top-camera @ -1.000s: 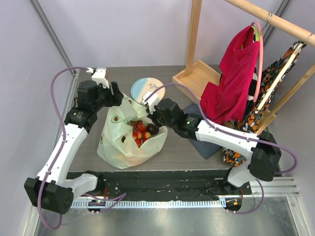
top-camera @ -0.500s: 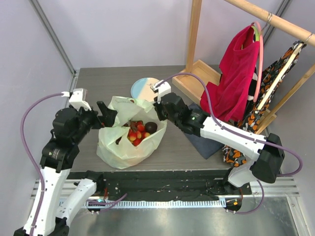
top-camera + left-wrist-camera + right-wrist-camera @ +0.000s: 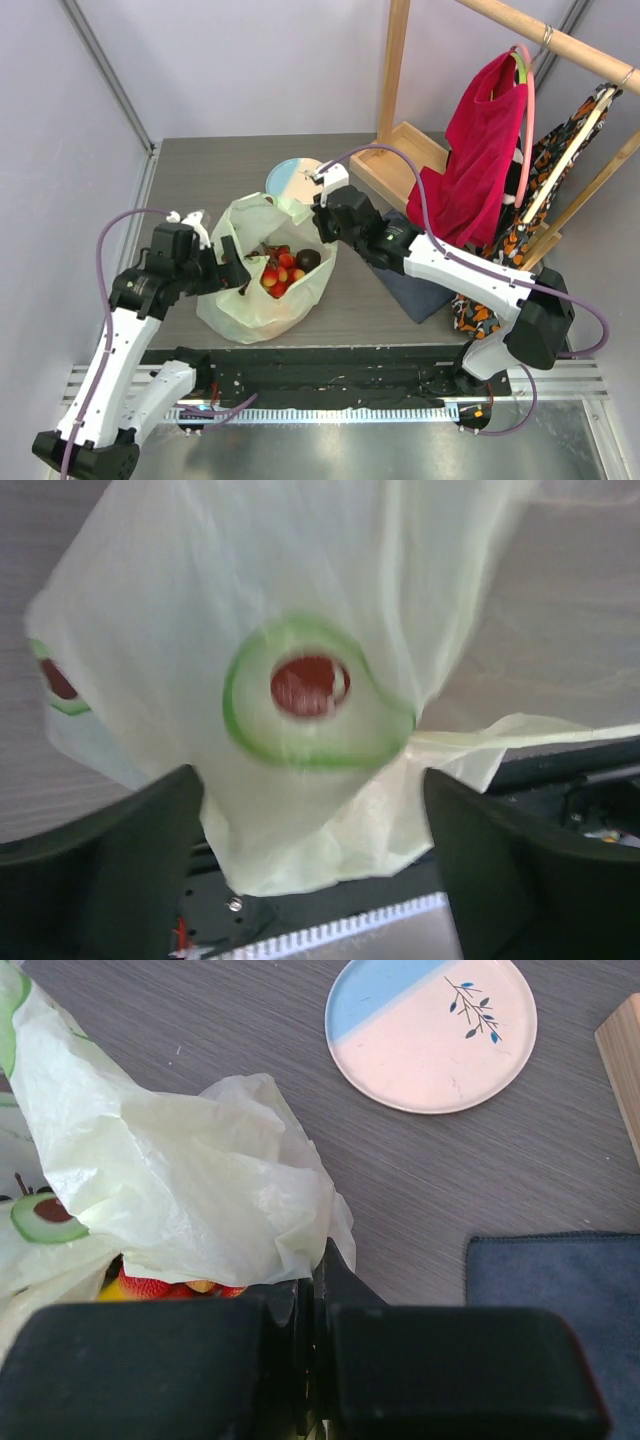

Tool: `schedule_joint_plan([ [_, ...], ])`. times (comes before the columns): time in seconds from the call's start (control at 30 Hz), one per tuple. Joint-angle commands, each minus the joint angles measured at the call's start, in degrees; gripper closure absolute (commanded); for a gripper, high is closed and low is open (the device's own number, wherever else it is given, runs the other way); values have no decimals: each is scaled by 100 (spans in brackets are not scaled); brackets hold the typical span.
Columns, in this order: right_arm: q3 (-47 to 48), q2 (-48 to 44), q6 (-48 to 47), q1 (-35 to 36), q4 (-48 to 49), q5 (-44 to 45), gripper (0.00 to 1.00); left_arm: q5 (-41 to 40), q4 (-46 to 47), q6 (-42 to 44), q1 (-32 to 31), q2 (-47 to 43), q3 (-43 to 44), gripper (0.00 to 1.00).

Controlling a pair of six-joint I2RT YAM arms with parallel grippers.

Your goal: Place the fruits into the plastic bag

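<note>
Fruits (image 3: 284, 268) sit inside the plastic bag (image 3: 248, 312), none visible outside it; right gripper (image 3: 320, 228) jaws pinch its rim, left gripper (image 3: 234, 273) jaws spread, so task looks nearly complete.

The plastic bag (image 3: 245, 305) is pale translucent green with green-ringed, red-pitted avocado prints. The fruits (image 3: 285, 268) show red and dark brown. The far plate (image 3: 430, 1030) is pink and blue.

Robot test cell: plain partition walls (image 3: 250, 60), metal base frame (image 3: 585, 375) along 6 o'clock, staged wooden garment rack (image 3: 396, 70) at 2 o'clock.
</note>
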Motion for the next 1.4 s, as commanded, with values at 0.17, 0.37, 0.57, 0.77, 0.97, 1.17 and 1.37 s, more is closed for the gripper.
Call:
schedule_joint_plan([
  [0.17,948,-543,-179,-26,5,-73,99,778,608,16,-29,199,417,100],
  [0.37,1239,-1361,-249,-35,57,-38,99,548,712,324,15,768,2334,100],
  [0.57,1169,-1863,-92,-17,-162,-108,99,1188,906,264,296,1174,2898,100],
  [0.77,660,-2197,181,-17,-145,-91,99,1287,1152,359,691,1227,2583,100],
  [0.97,63,-1926,681,-17,-75,-546,99,2321,1547,377,1447,1613,1836,100],
  [1.17,-491,-1705,1121,-9,312,-864,98,2657,1478,763,1648,2132,1747,100],
  [1.37,-536,-1617,982,0,277,-846,63,3052,1652,1308,1676,1773,1765,69],
])
